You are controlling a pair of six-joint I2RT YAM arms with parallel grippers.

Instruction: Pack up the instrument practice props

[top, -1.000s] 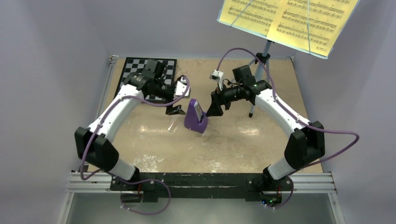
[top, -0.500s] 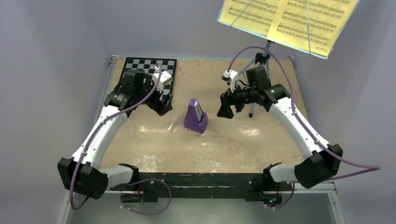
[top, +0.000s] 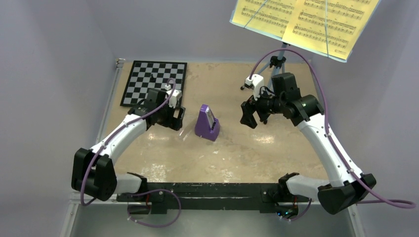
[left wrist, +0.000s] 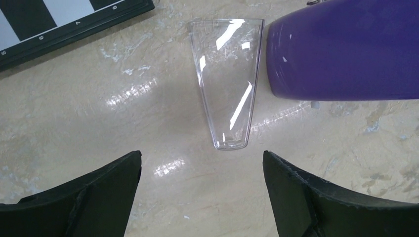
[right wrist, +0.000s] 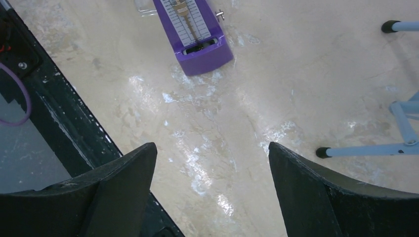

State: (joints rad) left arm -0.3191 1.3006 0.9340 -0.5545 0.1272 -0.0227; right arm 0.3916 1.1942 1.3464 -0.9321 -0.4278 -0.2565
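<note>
L tool [left wrist: 201, 165], R tool [right wrist: 211, 155] backed off metronome [top: 206, 123]; both wide.

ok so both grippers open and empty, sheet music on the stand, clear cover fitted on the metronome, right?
Not quite. The clear cover is off: it lies flat on the table beside the purple metronome, as the left wrist view shows. The rest holds: left gripper and right gripper are open and empty, and the yellow sheet music sits on the light blue music stand.

High rear camera overlooks the table [top: 237, 153]; wrist cameras look down close, apparently sharing the metronome [right wrist: 195, 34].
</note>
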